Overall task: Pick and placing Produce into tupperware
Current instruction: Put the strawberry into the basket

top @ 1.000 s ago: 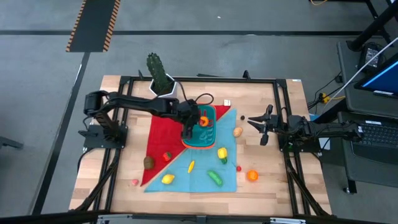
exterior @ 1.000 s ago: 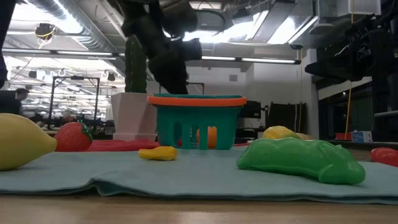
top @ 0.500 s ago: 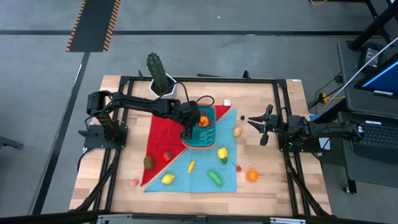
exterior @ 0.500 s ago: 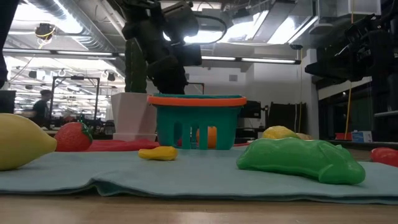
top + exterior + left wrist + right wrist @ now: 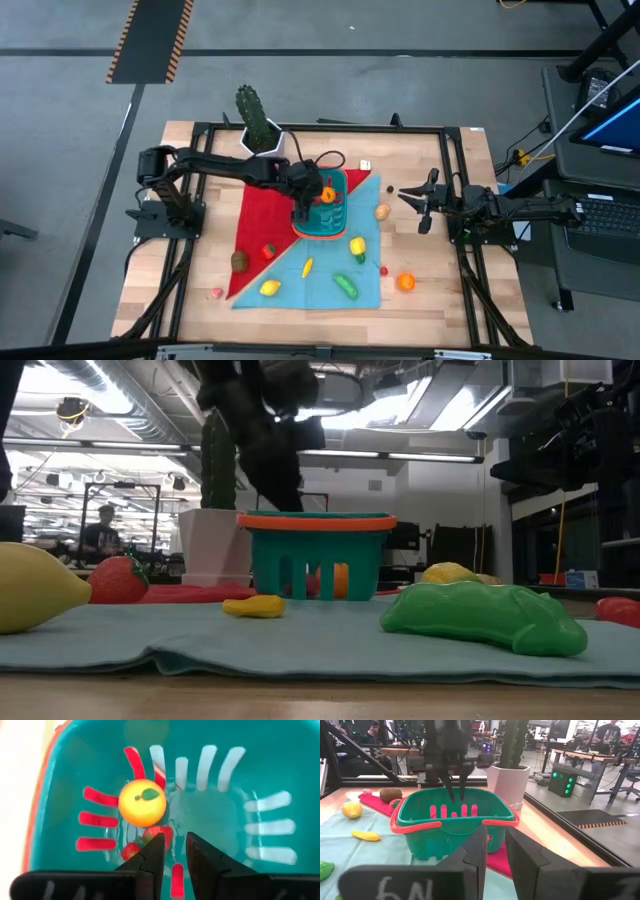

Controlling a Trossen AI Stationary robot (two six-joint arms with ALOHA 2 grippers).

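The teal tupperware (image 5: pixel 322 230) with an orange-red rim (image 5: pixel 318 520) stands on the red and teal cloths at the table's middle. Inside it lie an orange (image 5: pixel 142 802) and a red strawberry (image 5: pixel 159 832) on the slotted floor. My left gripper (image 5: pixel 175 842) hangs over the tupperware's inside, pointing steeply down, its fingers a little apart with nothing between them. More produce lies on the cloths: a lemon (image 5: pixel 269 288), a banana (image 5: pixel 307 267), a green piece (image 5: pixel 346 286), a yellow pepper (image 5: pixel 357 245). My right gripper (image 5: pixel 412 205) waits at the table's right, fingers slightly apart.
A cactus in a white pot (image 5: pixel 258 125) stands just behind the tupperware. An orange (image 5: pixel 405 282), a potato (image 5: pixel 382 211), a kiwi (image 5: pixel 240 260) and a strawberry (image 5: pixel 268 251) lie around it. Bare wood (image 5: pixel 440 290) lies toward the near right corner.
In the low view a red piece now shows through the tupperware's slots beside the orange, where only orange showed a second ago. My left gripper stays over the tupperware.
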